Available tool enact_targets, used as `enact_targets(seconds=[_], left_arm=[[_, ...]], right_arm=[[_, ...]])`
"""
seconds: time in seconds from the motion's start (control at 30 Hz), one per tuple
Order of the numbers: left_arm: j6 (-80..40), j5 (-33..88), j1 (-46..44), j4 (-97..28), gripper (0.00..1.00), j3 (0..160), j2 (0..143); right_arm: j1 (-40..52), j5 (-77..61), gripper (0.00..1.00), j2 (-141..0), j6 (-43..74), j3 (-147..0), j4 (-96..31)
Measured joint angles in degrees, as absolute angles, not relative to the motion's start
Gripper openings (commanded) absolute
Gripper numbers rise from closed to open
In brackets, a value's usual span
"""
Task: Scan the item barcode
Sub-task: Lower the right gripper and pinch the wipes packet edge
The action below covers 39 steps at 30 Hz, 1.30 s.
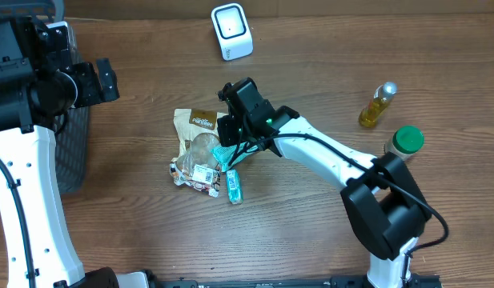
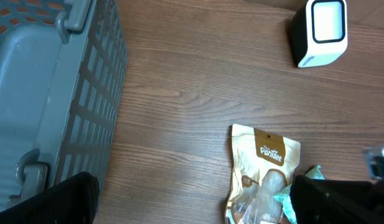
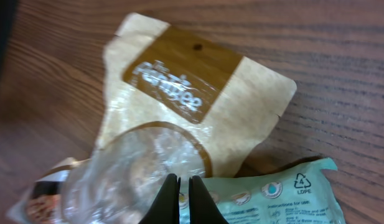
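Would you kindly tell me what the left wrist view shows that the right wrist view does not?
Only the left wrist view: the gray basket and the white scanner. Only the right wrist view: the right arm's shut fingers and the recycling mark on the teal packet. Both: the beige pouch, the teal packet and the wooden table.

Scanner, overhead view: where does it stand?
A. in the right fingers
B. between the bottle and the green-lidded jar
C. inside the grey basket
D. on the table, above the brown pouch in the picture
D: the scanner stands on the bare table near the top edge, apart from the pouch below it.
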<state>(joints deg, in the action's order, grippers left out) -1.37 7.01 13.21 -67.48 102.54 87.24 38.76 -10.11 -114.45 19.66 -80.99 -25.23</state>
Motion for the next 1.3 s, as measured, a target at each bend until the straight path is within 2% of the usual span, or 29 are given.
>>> enact_targets(seconds=[1.3], left_arm=[[-1.37, 7.01, 13.21, -67.46, 1.00, 102.54, 87.24]], right_arm=[[38.22, -0.71, 0.04, -118.04, 24.01, -80.97, -31.20]])
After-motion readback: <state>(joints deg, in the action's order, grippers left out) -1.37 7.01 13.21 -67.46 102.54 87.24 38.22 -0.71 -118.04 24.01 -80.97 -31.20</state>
